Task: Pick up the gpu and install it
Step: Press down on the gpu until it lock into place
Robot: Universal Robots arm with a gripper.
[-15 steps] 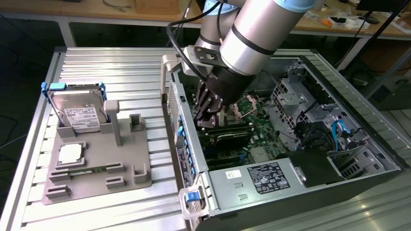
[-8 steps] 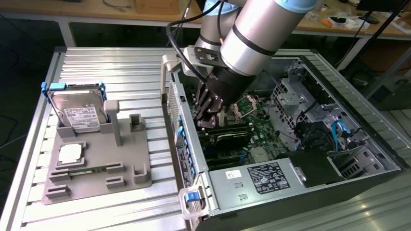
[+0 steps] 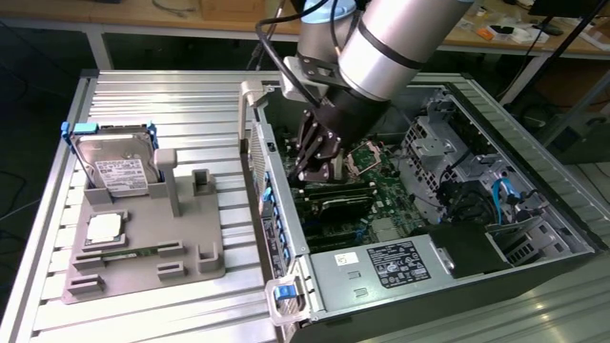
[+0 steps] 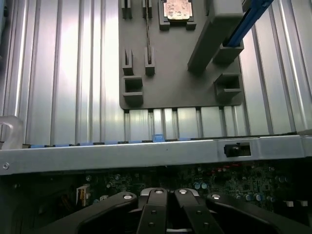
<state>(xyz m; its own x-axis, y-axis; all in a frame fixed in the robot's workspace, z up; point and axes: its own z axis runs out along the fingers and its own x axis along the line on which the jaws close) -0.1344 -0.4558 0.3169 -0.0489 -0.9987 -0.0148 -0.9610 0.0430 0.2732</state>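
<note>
Hand (image 4: 165, 195) pressed together over motherboard (image 3: 381, 193), gpu (image 3: 336, 196) upright — long axis along case wall (image 3: 271, 207)

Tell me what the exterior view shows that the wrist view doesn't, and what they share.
Exterior view alone: the arm reaching into the open computer case, the gripper just above the gpu on the motherboard, and the hard drive standing in its holder. Wrist view alone: the shut gripper's linkages from close above. Both: the grey fixture tray and the CPU chip.
</note>
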